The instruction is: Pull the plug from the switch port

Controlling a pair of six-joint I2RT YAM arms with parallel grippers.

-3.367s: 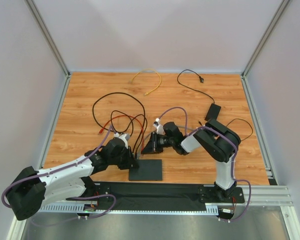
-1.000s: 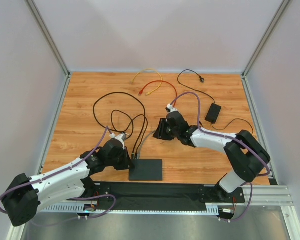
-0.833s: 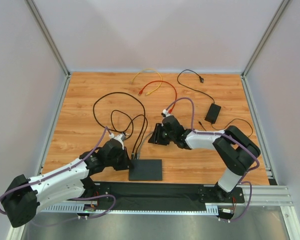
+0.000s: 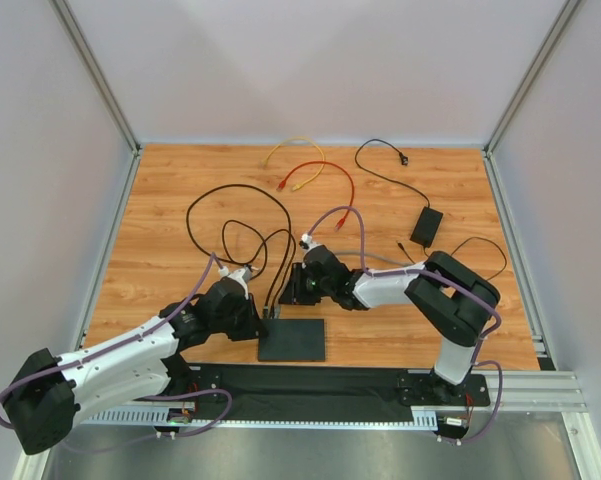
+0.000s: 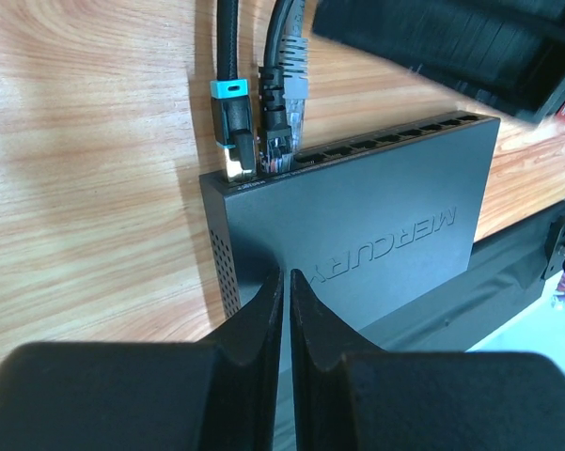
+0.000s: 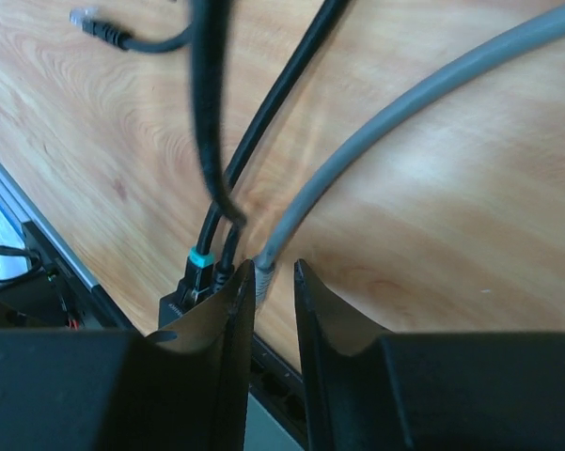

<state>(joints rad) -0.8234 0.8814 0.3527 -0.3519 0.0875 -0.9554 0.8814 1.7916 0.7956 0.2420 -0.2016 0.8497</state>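
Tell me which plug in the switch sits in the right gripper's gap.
The grey plug, third from the switch corner; it shows in the right gripper gap, while the teal-banded plug and the black plug lie outside it.

wood-grain tabletop [image 4: 150,250] — a black network switch [image 4: 291,339] lies flat at its near edge. just beyond the switch loop black cables [image 4: 230,187]; farther beyond it, a red cable [image 4: 346,180] and a yellow cable [image 4: 320,152] — off to the switch's far right, a power adapter [image 4: 426,226] with its thin cord [image 4: 380,178].

Matte-black switch [image 5: 357,225], grey plug [image 5: 297,94], teal-banded black plug [image 5: 233,122], orange wood-grain table [image 5: 75,188].
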